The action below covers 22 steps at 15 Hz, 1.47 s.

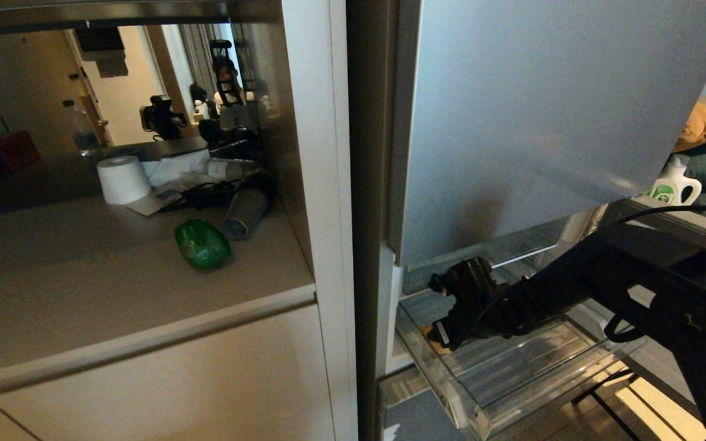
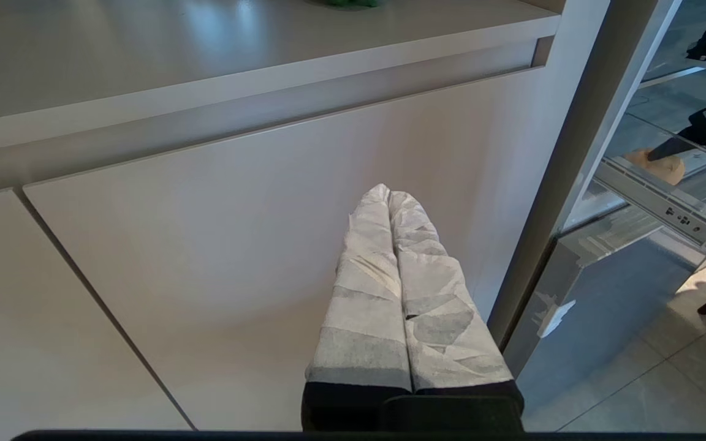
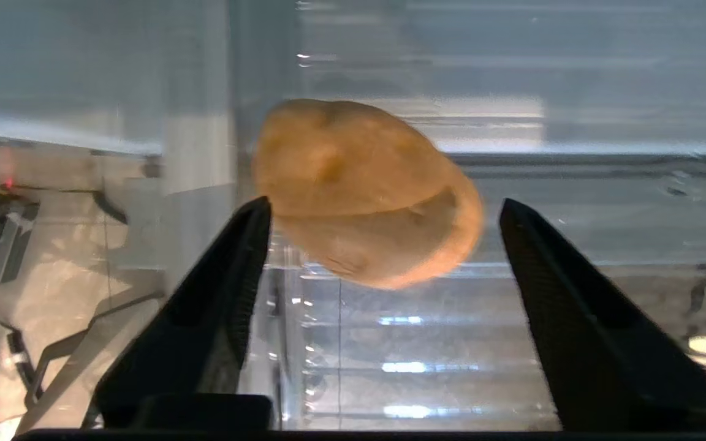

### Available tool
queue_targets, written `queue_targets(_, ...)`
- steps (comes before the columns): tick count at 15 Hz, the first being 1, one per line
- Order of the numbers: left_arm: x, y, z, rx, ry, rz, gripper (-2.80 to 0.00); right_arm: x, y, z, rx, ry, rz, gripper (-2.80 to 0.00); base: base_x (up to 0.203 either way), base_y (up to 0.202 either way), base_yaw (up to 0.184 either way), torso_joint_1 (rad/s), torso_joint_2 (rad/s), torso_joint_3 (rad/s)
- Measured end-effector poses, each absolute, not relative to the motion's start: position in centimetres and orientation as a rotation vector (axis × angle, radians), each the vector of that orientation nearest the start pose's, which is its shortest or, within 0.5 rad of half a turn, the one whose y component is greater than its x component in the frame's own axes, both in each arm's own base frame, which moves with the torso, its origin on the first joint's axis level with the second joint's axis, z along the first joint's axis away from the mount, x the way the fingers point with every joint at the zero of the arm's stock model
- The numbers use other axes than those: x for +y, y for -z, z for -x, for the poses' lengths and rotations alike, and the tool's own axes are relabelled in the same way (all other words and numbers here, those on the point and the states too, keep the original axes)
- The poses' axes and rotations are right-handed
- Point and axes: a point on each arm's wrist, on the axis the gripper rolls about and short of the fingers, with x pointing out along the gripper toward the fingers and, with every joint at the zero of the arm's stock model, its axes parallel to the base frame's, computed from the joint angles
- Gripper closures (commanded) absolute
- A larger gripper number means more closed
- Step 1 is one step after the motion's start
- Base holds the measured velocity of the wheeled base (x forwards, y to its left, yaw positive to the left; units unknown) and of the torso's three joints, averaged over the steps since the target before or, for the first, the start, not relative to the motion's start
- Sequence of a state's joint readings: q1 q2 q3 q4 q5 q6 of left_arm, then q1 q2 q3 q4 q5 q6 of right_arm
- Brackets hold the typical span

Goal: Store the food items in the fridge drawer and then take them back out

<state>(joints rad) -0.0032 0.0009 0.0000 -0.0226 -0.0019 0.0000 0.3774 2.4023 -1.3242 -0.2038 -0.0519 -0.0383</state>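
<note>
Left side: the green bell pepper (image 1: pixel 202 243) lies on its side on the beige counter (image 1: pixel 83 288), in front of a paper roll (image 1: pixel 122 179) and some clutter. We judge it light, hollow and glossy, so likely slippery; best taken across the lumpy body with moderate squeeze, not by the stem.

The left hand (image 2: pixel 397 233) hangs parked before the cabinet door (image 2: pixel 236 245), its taped fingers pressed together, holding nothing.

Right of the cabinet post: the clear fridge drawer (image 1: pixel 512 373) is pulled out under the silver upper door (image 1: pixel 543 110). The right hand (image 1: pixel 436 334) reaches into its near-left corner. In the right wrist view its fingers (image 3: pixel 218 306) stand apart on either side of the potato (image 3: pixel 365 190), with a gap on one side; no grip. The potato sits by the drawer wall. We judge it dense, firm, matte: it tolerates a firm pinch across its short axis, but may roll on the ribbed floor.
</note>
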Motion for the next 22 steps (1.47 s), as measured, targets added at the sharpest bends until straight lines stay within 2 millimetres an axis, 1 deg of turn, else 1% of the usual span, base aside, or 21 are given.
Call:
queue_targets(5,0.0,-7.8,2.3,-0.022,0.005,0.0,0.0,16.6,0.3,-41.1,0.857,-0.316,0.209,-2.8,0.0,0.0,0.0,0.0,0.0,0.0)
queue_targets(12,0.0,-7.8,2.3,-0.022,0.005,0.0,0.0,16.6,2.1,-41.7,0.874,-0.219,0.233,-2.8,0.0,0.0,0.0,0.0,0.0,0.0)
queue_targets(17,0.0,-7.8,2.3,-0.022,0.005,0.0,0.0,16.0,2.3,-41.3,0.894,-0.189,0.237,-2.8,0.0,0.0,0.0,0.0,0.0,0.0)
queue_targets(22,0.0,-7.8,2.3,-0.022,0.005,0.0,0.0,15.8,2.4,-41.0,0.907,-0.186,0.234,-2.8,0.0,0.0,0.0,0.0,0.0,0.0)
